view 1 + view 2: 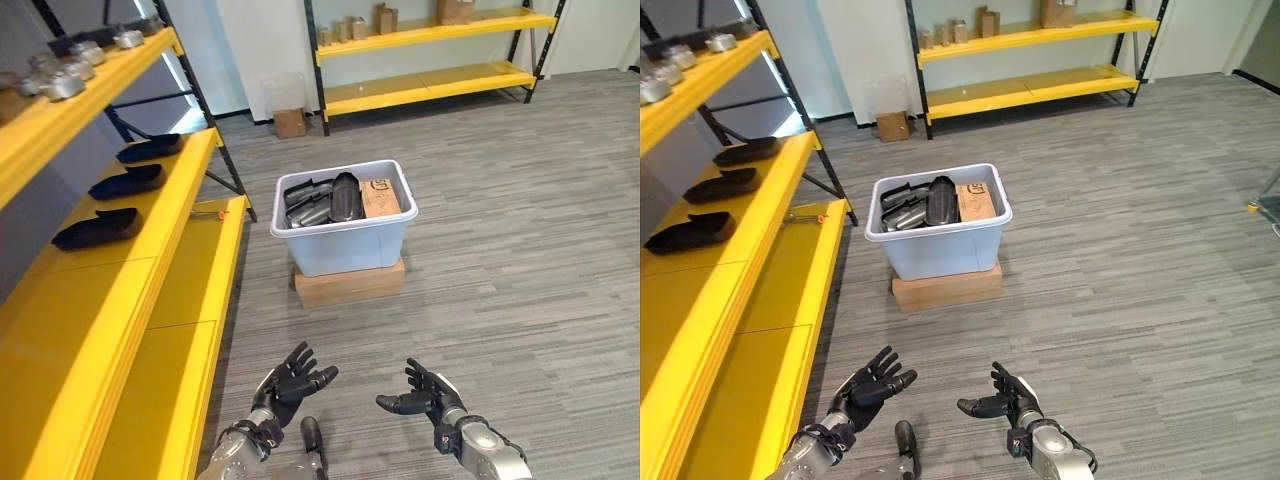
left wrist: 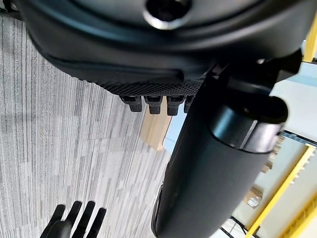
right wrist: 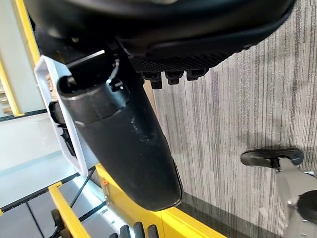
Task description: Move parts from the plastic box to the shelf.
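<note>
Both hands, left (image 1: 290,382) and right (image 1: 428,394), hovered empty, fingers apart, above striped grey floor (image 1: 520,250); plastic box (image 1: 345,238) sat ahead, yellow shelf (image 1: 150,300) left.

Grey striped carpet floor (image 1: 520,250) runs wide across the room. Against the pale far wall (image 1: 265,45) stands a yellow rack (image 1: 430,60) on black uprights, cardboard boxes (image 1: 455,10) on top. A small cardboard box (image 1: 290,122) sits at its foot.
</note>
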Robot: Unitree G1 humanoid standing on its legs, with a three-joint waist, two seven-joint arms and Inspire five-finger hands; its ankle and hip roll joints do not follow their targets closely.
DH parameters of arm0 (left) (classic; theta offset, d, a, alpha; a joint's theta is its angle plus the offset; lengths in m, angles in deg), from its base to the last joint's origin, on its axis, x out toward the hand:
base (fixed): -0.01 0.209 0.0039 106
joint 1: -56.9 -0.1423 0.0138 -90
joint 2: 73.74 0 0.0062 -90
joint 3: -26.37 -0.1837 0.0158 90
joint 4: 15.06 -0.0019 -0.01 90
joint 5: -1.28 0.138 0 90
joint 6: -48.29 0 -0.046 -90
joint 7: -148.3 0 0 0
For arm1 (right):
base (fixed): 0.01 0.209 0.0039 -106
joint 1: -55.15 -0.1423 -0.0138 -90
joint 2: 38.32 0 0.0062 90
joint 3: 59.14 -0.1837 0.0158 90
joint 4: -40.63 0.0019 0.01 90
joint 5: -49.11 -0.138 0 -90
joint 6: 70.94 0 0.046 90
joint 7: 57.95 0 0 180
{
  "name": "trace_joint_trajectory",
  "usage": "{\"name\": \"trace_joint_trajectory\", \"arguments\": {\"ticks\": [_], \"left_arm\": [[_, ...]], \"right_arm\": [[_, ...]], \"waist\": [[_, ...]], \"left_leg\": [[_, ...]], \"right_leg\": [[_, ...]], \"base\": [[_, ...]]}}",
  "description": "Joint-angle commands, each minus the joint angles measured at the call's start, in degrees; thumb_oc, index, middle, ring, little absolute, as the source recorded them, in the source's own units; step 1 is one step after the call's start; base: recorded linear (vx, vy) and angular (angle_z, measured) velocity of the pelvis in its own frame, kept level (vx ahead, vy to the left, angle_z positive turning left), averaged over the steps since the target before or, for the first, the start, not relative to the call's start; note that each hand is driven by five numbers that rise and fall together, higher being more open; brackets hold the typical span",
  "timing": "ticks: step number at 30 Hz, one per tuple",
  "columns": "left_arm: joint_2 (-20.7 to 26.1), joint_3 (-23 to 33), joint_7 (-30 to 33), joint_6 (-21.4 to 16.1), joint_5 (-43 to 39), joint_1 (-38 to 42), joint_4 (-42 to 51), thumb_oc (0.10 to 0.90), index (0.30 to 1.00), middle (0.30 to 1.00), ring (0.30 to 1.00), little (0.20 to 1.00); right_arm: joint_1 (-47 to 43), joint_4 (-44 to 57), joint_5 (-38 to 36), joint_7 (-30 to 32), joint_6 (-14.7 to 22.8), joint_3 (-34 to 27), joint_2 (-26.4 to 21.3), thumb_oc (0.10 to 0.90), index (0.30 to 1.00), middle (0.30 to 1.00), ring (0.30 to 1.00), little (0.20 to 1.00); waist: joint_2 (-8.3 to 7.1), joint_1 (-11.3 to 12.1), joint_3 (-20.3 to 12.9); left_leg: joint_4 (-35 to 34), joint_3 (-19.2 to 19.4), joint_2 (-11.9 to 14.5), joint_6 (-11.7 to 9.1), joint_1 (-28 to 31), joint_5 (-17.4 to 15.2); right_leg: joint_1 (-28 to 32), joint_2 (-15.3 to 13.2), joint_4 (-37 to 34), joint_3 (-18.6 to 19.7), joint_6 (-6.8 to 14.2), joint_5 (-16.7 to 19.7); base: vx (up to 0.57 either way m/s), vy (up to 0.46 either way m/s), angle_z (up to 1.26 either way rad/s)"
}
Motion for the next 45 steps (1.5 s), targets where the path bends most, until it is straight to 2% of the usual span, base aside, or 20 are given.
{"name": "trace_joint_trajectory", "arguments": {"ticks": [1,3,7,11,17,24,29,30,31,32,33,34,35,37,38,40,41,42,45], "left_arm": [[0.30,1.33,-0.51,-6.22,-1.59,4.46,4.62,0.900,1.000,1.000,1.000,1.000],[0.53,1.50,-1.09,-6.02,-1.02,4.04,4.56,0.900,1.000,1.000,1.000,1.000],[0.27,0.82,-0.76,-5.83,-1.90,4.06,4.52,0.900,1.000,1.000,1.000,1.000],[0.29,0.90,-1.02,-6.13,-1.89,3.71,3.96,0.900,1.000,1.000,1.000,1.000],[0.77,1.84,-0.83,-7.35,-1.17,3.21,4.66,0.900,1.000,1.000,1.000,1.000],[2.45,2.78,0.14,-7.10,0.40,3.95,6.25,0.900,1.000,1.000,1.000,1.000],[3.71,3.26,-1.02,-6.73,0.73,5.23,6.35,0.900,1.000,1.000,1.000,1.000],[3.93,3.11,-1.44,-6.75,1.27,5.45,6.37,0.900,1.000,1.000,1.000,1.000],[4.22,3.04,-1.81,-6.57,2.16,5.83,6.48,0.900,1.000,1.000,1.000,1.000],[4.28,2.95,-1.91,-6.31,2.46,5.94,7.07,0.900,1.000,1.000,1.000,1.000],[4.42,2.80,-1.58,-5.80,2.32,5.88,7.97,0.900,1.000,1.000,1.000,1.000],[4.54,2.59,-1.03,-5.62,2.06,5.73,8.53,0.900,1.000,1.000,1.000,1.000],[4.63,2.39,-0.29,-5.44,1.45,5.47,9.07,0.900,1.000,1.000,1.000,1.000],[5.54,2.62,-0.09,-4.38,0.64,5.01,10.68,0.900,1.000,1.000,1.000,1.000],[5.95,2.77,-0.15,-3.81,0.89,5.15,11.03,0.900,1.000,1.000,1.000,1.000],[6.18,2.36,-0.10,-3.19,0.78,4.86,11.43,0.900,1.000,1.000,1.000,1.000],[5.90,1.95,-0.76,-3.92,0.30,4.16,11.00,0.900,1.000,1.000,1.000,1.000],[5.61,1.76,-1.24,-4.65,1.09,3.64,10.60,0.900,1.000,1.000,1.000,1.000],[4.25,1.13,-0.39,-4.55,-0.94,3.49,9.77,0.900,1.000,1.000,1.000,1.000]], "right_arm": [[-3.45,4.01,0.39,-2.89,3.24,-0.72,0.41,0.900,1.000,1.000,1.000,1.000],[-4.25,3.46,-0.12,-3.00,3.25,-0.42,0.47,0.900,1.000,1.000,1.000,1.000],[-4.21,4.59,0.71,-1.98,1.82,-0.23,0.25,0.900,1.000,1.000,1.000,1.000],[-3.53,4.84,0.65,-1.93,1.90,-0.84,0.12,0.900,1.000,1.000,1.000,1.000],[-2.47,6.36,-0.48,0.05,5.08,-2.26,0.46,0.900,1.000,1.000,1.000,1.000],[-3.12,6.86,-0.92,2.49,5.92,-4.84,0.93,0.900,1.000,1.000,1.000,1.000],[-3.86,5.44,-0.15,3.20,5.07,-6.71,1.11,0.900,1.000,1.000,1.000,1.000],[-3.92,5.17,0.08,3.28,4.81,-6.92,1.21,0.900,1.000,1.000,1.000,1.000],[-3.94,4.94,0.28,3.38,4.38,-7.15,1.31,0.900,1.000,1.000,1.000,1.000],[-3.87,4.87,0.46,3.44,4.39,-7.04,1.42,0.900,1.000,1.000,1.000,1.000],[-3.80,4.73,0.61,3.26,4.59,-6.98,1.32,0.900,1.000,1.000,1.000,1.000],[-3.71,4.66,0.95,3.07,4.65,-6.94,1.21,0.900,1.000,1.000,1.000,1.000],[-3.58,4.70,1.39,2.54,4.66,-6.95,1.00,0.900,1.000,1.000,1.000,1.000],[-2.92,5.70,2.72,1.39,3.88,-7.46,0.83,0.900,1.000,1.000,1.000,1.000],[-2.45,6.20,2.72,1.41,3.69,-7.76,0.88,0.900,1.000,1.000,1.000,1.000],[-1.39,6.41,1.44,1.51,3.61,-8.87,1.04,0.900,1.000,1.000,1.000,1.000],[-1.06,5.89,1.07,0.74,3.64,-9.67,1.16,0.900,1.000,1.000,1.000,1.000],[-0.97,5.42,0.82,0.06,3.46,-9.68,0.85,0.900,1.000,1.000,1.000,1.000],[-1.22,4.26,1.68,-0.06,2.84,-9.18,0.28,0.900,1.000,1.000,1.000,1.000]], "waist": [[-0.01,1.30,-0.60],[0.52,2.16,-0.31],[0.48,1.65,0.25],[-0.42,1.85,0.29],[-1.19,2.23,-0.18],[-1.32,2.08,-1.79],[-1.49,1.64,-2.92],[-1.87,1.70,-3.02],[-1.84,1.81,-3.33],[-1.00,1.51,-2.87],[-0.35,1.34,-2.41],[-0.29,1.02,-1.75],[0.02,0.69,-1.13],[-0.37,-0.11,-0.07],[-0.98,-0.49,0.30],[-1.67,-1.79,1.46],[-1.65,-2.29,1.75],[-1.95,-2.33,1.21],[-2.27,-1.81,-0.31]], "left_leg": [[3.80,1.59,-0.46,0.93,2.10,0.94],[3.37,0.53,0.35,0.82,1.81,2.25],[3.90,0.30,0.25,1.15,2.37,1.94],[5.06,-0.39,-0.94,2.18,2.91,-0.05],[4.29,-0.79,-2.33,3.50,4.37,-1.95],[3.73,-2.18,-3.94,5.97,7.43,-5.16],[4.61,-4.86,-6.09,9.01,8.97,-8.15],[4.57,-4.95,-6.88,9.68,9.12,-8.70],[4.57,-5.08,-7.30,10.41,9.06,-9.22],[4.79,-5.86,-6.81,11.20,9.51,-9.94],[4.84,-6.31,-6.41,11.42,9.93,-10.34],[4.71,-6.59,-6.56,11.43,10.77,-10.48],[4.41,-6.57,-6.35,11.06,11.82,-10.39],[3.35,-6.16,-5.76,9.90,14.36,-10.90],[3.13,-6.26,-5.63,9.56,15.34,-11.49],[2.59,-7.99,-4.87,8.90,18.59,-13.42],[2.01,-8.00,-3.37,8.18,20.09,-13.91],[1.77,-7.19,-2.48,7.14,20.04,-13.29],[1.05,-6.28,-0.83,4.92,20.13,-10.99]], "right_leg": [[1.16,-3.68,3.44,-0.13,7.40,-3.49],[0.90,-2.86,4.41,0.25,6.84,-3.24],[-0.03,-2.86,5.90,0.34,6.78,-3.46],[-0.27,-3.59,5.62,0.02,7.11,-3.20],[0.18,-4.08,5.49,-0.58,7.89,-3.79],[-0.14,-5.19,10.11,0.00,9.58,-5.66],[-3.82,-6.23,22.55,2.72,12.45,-0.98],[-3.92,-6.47,26.37,2.84,13.53,0.74],[-5.55,-6.15,32.24,3.14,15.19,4.46],[-10.51,-5.70,42.57,3.19,16.38,6.74],[-14.48,-5.87,48.29,2.60,16.03,6.59],[-16.74,-6.85,49.25,1.91,15.58,6.23],[-19.03,-8.01,47.05,0.82,15.01,5.83],[-20.89,-10.72,31.84,-2.22,14.19,4.98],[-20.75,-11.41,25.69,-2.27,14.51,6.71],[-24.59,-13.21,18.02,1.49,16.19,13.06],[-24.81,-13.41,15.78,2.72,16.70,12.76],[-21.08,-12.88,11.08,1.93,16.34,9.85],[-13.97,-12.00,4.74,0.41,15.27,8.00]], "base": [[0.16,0.012,-0.40],[0.11,0.044,-0.32],[0.15,0.124,0.03],[0.19,0.096,0.11],[0.17,0.058,0.04],[0.17,0.100,0.02],[0.17,0.143,0.08],[0.17,0.142,0.06],[0.15,0.162,0.02],[0.11,0.153,0.00],[0.08,0.114,-0.08],[0.10,0.048,-0.02],[0.15,-0.045,0.08],[0.21,-0.199,0.02],[0.21,-0.300,-0.05],[0.22,-0.372,0.13],[0.25,-0.380,0.39],[0.22,-0.320,0.63],[0.20,-0.228,0.30]]}}
